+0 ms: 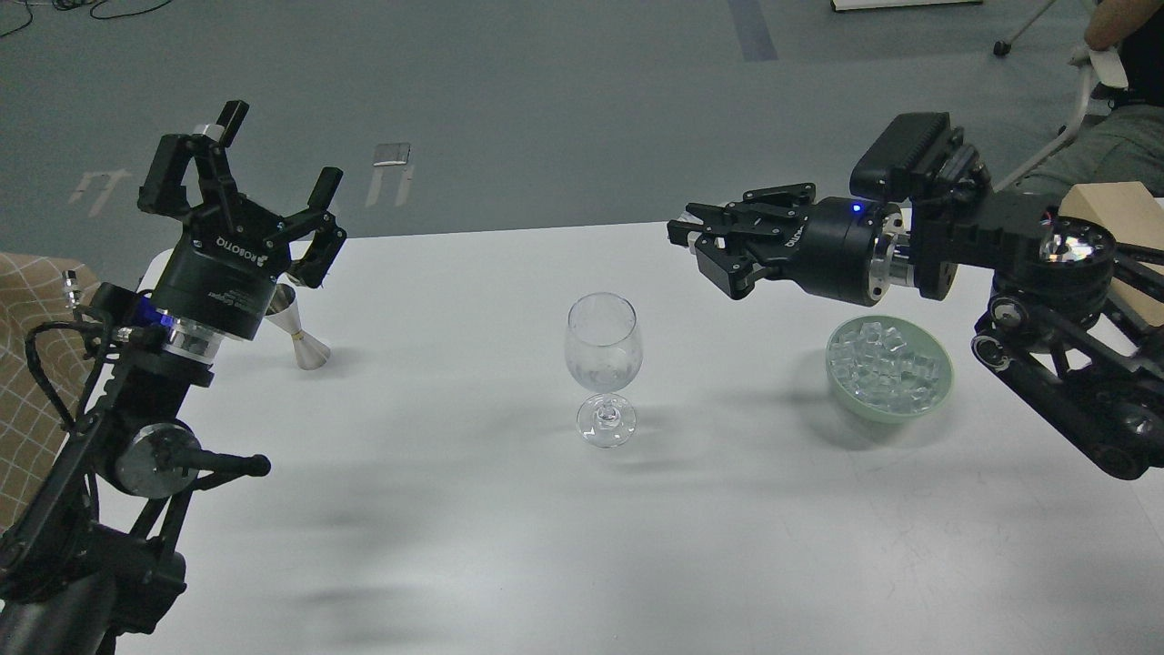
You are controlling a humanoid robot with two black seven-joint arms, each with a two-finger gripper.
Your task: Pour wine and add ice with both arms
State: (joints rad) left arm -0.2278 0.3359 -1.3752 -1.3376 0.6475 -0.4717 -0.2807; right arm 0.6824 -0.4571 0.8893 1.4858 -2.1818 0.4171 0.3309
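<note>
One head view is all I have. At the left edge, my left arm's lower links are cut off, and its body hides part of the steel jigger [303, 338] on the table [455, 509]. I count one jigger, one wine glass [603, 364] and one green bowl [889, 368].

My left gripper [245, 173] points up with fingers spread wide, holding nothing. My right gripper [718, 246] reaches in sideways above the table; its fingers bunch together and I cannot tell their gap.

The glass looks empty. The ice [887, 362] fills the bowl, right of the glass; cubes too heaped to count.
</note>
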